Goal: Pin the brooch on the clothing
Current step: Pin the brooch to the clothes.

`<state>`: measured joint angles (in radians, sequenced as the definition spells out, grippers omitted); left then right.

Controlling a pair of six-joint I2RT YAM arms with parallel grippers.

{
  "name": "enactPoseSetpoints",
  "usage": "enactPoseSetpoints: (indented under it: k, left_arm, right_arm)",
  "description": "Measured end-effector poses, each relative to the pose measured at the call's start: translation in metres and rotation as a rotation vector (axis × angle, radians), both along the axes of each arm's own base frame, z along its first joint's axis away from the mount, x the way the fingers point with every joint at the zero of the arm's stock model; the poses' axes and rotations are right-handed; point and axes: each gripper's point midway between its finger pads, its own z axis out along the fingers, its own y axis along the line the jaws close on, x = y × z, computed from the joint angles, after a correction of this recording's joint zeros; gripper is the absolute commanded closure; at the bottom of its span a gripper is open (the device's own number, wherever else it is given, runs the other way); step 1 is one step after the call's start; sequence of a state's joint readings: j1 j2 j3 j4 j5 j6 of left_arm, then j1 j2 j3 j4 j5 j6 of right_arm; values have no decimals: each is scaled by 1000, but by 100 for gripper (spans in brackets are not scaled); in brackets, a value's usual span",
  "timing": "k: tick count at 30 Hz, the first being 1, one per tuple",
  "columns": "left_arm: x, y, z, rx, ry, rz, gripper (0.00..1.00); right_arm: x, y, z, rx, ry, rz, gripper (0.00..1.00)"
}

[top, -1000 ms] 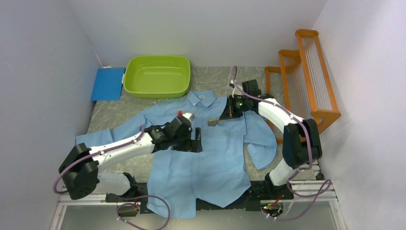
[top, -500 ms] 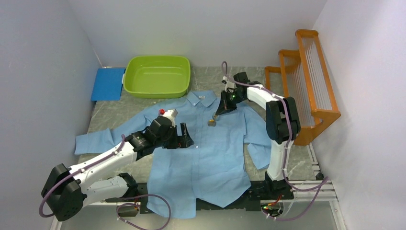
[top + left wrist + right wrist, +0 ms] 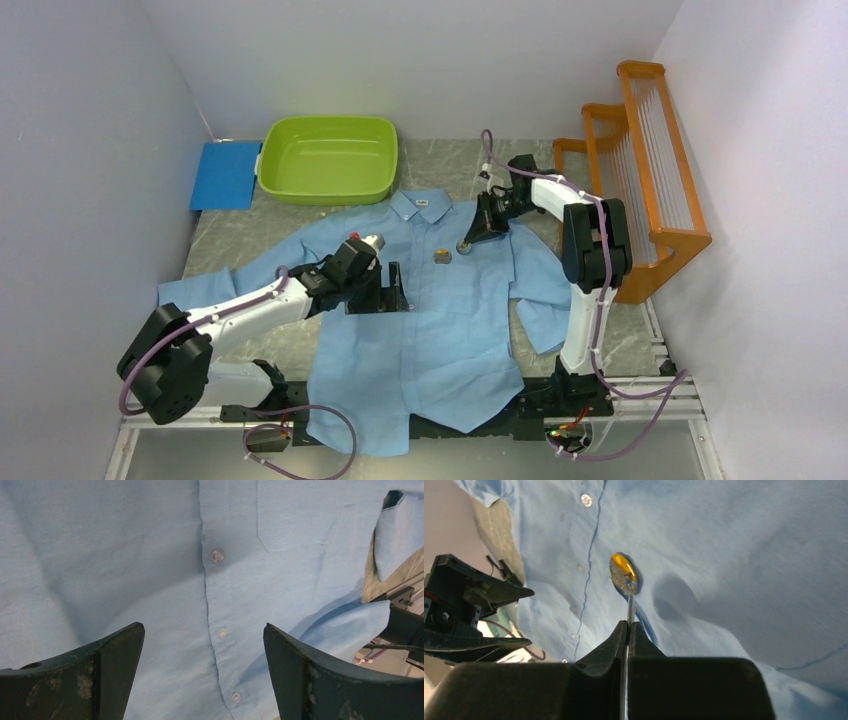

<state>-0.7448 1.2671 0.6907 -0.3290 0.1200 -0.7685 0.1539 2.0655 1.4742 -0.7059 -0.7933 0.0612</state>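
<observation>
Fingers of right gripper seen pressed together, thin handle of round-ended tool apparently nipped between tips. Fingers of left gripper spread wide, nothing held, poised over button placket. Brooch found on chest of clothing, just beside placket, below collar. Brooch judged small, light, rigid; pin easily bent, best taken by pin or rim. Clothing judged thin, limp, quick to bunch: best pressed flat near brooch.

Light blue shirt is spread flat, front up, sleeves out, across the middle of the top view. Small gold oval brooch sits on its chest, just right of centre.
</observation>
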Motion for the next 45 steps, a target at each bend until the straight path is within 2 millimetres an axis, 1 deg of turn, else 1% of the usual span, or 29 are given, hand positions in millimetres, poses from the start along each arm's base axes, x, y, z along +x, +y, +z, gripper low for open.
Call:
enactPoseSetpoints:
  k: [3,9,12,20,28,35,38,40,45]
  left_arm:
    - [2,-5,4,-12,-4,-15,7]
    - [1,-8,7,-25,-5,-32,7]
    - [0,-8,7,-29,-2,-36,7]
    - [-1,-9,8,-33,1,-40,8]
    - [-1,-9,8,-33,1,-40,9]
    - [-1,-8,6,-25,2,-46,9]
    - [-2,-7,3,-14,12,-46,10]
    - [-3,-5,0,-3,21,-47,10]
    - [-4,-4,-5,18,35,-52,10]
  right_arm:
    - [-4,4,-2,36,13,27,100]
    - [-12,11,-21,82,77,75,100]
    - [-12,13,-28,98,102,86,100]
    - [-7,14,-34,151,142,100,100]
    - [-9,4,-41,175,214,73,100]
    - [-9,-4,-45,125,231,51,100]
    - [-8,-9,-42,75,204,42,100]
    - [-7,-16,-38,17,169,35,100]
    - [4,-32,-25,-109,59,15,100]
